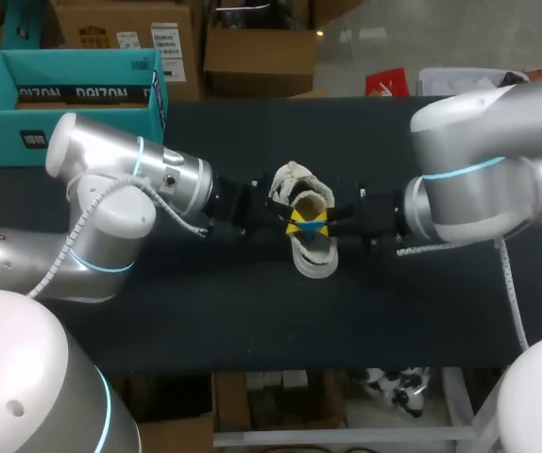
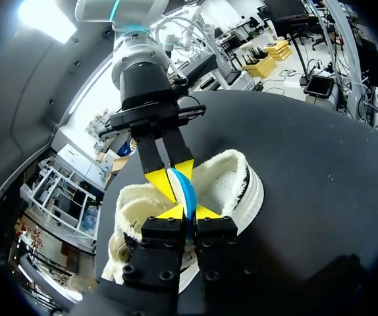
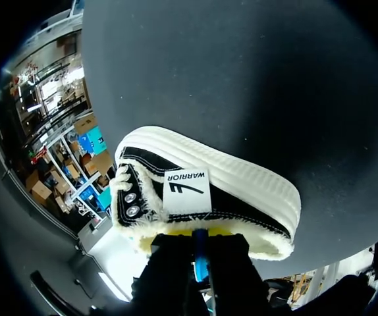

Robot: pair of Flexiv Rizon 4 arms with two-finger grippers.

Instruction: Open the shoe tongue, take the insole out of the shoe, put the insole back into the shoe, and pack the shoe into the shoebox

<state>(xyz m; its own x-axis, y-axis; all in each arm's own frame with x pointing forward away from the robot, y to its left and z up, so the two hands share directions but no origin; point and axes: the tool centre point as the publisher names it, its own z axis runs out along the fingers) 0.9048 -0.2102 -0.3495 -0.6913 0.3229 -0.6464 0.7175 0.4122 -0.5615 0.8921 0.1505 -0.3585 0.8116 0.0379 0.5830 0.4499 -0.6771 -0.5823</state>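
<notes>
**Inspector A:** The position of the task's item is to be stated.

**Inspector B:** The thin blue insole [image 2: 188, 194] is recorded edge-on over the mouth of the black canvas shoe with cream fleece lining and a white ribbed rubber sole [image 1: 314, 257]. The shoe lies at the middle of the black tabletop [image 1: 252, 321]. Whether the insole's lower end sits inside the shoe cannot be told.

**Inspector A:** Pincer states?

**Inspector B:** The left pincer [image 2: 190, 212] is seen drawn narrow on the insole, one yellow tip against each face. The right pincer [image 2: 171, 176] is seen clamped on the same insole from the opposite side.

**Inspector A:** Handling?

**Inspector B:** The insole is judged light, thin and floppy, so sagging is expected if it is held at one end. An edge hold near its middle is advised. The shoe is judged soft at the collar and firm at the sole, and the heel or sidewall is preferred.

**Inspector A:** Containers?

**Inspector B:** A teal cardboard shoebox [image 1: 25, 142] stands open at the far left corner, well apart from the shoe. Nothing is made out inside it.
</notes>
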